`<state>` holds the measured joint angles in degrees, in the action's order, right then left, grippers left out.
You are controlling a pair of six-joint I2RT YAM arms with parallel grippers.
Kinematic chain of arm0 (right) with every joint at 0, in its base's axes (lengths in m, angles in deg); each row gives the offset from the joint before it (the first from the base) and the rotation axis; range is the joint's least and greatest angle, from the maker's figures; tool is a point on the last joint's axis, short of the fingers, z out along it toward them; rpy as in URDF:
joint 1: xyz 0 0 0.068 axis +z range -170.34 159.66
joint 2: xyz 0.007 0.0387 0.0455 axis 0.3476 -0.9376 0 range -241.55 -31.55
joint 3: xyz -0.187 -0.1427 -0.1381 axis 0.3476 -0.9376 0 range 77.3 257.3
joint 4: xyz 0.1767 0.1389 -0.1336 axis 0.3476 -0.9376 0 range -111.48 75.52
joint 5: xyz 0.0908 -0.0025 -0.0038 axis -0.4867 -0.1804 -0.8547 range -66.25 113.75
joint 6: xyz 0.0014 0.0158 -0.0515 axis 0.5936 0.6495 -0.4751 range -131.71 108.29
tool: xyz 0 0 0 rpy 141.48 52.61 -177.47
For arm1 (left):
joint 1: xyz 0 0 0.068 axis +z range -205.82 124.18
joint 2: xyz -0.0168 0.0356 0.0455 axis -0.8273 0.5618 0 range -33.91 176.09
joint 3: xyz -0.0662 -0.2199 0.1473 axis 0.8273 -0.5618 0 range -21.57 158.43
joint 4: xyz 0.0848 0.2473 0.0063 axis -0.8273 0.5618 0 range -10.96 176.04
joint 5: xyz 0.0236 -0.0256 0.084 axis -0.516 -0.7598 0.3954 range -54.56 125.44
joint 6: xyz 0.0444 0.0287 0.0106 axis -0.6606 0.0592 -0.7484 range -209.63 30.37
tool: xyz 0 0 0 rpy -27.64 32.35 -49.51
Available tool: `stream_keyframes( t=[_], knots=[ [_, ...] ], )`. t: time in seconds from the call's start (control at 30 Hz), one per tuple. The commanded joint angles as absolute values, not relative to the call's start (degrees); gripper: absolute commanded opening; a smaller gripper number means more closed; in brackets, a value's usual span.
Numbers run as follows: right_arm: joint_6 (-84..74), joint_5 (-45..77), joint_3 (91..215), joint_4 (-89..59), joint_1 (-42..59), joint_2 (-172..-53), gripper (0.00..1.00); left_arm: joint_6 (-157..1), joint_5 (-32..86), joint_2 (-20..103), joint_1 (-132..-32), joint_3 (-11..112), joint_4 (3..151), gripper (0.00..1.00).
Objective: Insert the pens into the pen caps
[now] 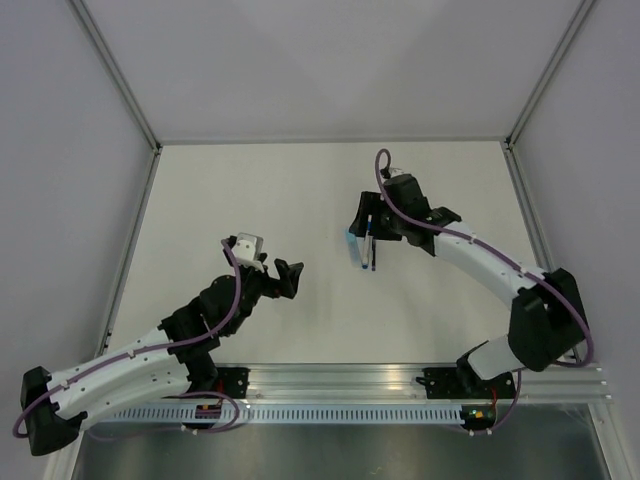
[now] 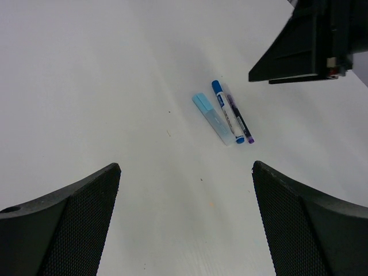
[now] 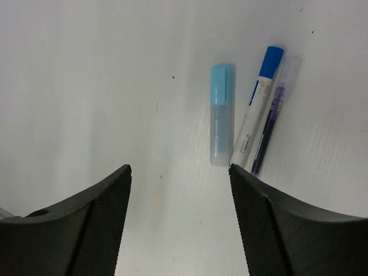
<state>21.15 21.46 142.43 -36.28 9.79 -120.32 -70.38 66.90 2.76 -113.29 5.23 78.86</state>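
Note:
Three slim items lie side by side on the white table, touching or nearly so. A stubby light blue and translucent piece (image 3: 221, 115) lies on the left. A whitish pen (image 3: 253, 118) with a dark blue cap (image 3: 270, 60) on its far end lies in the middle. A clear pen with a dark purple core (image 3: 271, 118) lies on the right. They also show in the left wrist view (image 2: 227, 115) and the top view (image 1: 362, 248). My right gripper (image 3: 179, 168) is open and empty just short of them, its right fingertip (image 3: 241, 178) by their near ends. My left gripper (image 2: 185, 165) is open and empty, well short of them.
The right gripper (image 2: 299, 46) shows as a dark block at the upper right of the left wrist view, beyond the pens. Grey walls and metal rails (image 1: 330, 142) enclose the table (image 1: 250, 190). The arm bases stand on the near rail (image 1: 340, 385).

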Motion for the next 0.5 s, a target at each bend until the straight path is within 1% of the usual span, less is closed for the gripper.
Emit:
stream_keyframes(
  t=[0.0, 0.07, 0.1, 0.23, 0.27, 0.33, 0.37, 0.47],
  knots=[
    [18.88, 17.43, 135.33, -31.02, 9.63, -110.59, 0.77, -73.01, 67.60, 2.92, -113.47, 4.88, 75.97, 1.00],
    [18.79, 16.46, 129.46, -26.19, 9.72, -104.02, 0.89, -73.45, 66.99, 3.00, -113.47, 4.44, 75.01, 1.00],
    [18.61, 16.28, 127.42, -24.51, 9.98, -101.71, 0.97, -73.63, 66.64, 3.09, -113.47, 4.27, 74.65, 1.00],
    [18.44, 18.73, 118.11, -16.09, 10.60, -91.51, 0.98, -74.51, 64.10, 3.27, -113.47, 3.12, 72.28, 1.00],
    [18.61, 19.52, 116.78, -15.02, 10.95, -87.32, 0.98, -74.60, 63.65, 3.09, -113.47, 2.86, 71.32, 1.00],
    [20.01, 21.63, 113.27, -10.98, 10.95, -83.34, 0.98, -74.51, 62.51, 3.18, -113.47, 2.07, 70.44, 1.00],
    [20.28, 22.42, 112.29, -10.18, 10.95, -79.93, 0.98, -74.07, 62.51, 3.27, -113.47, 1.72, 69.30, 1.00],
    [19.23, 27.17, 110.53, -10.69, 11.04, -75.25, 0.98, -73.10, 62.95, 4.06, -113.47, 0.75, 68.15, 1.00]
  ],
)
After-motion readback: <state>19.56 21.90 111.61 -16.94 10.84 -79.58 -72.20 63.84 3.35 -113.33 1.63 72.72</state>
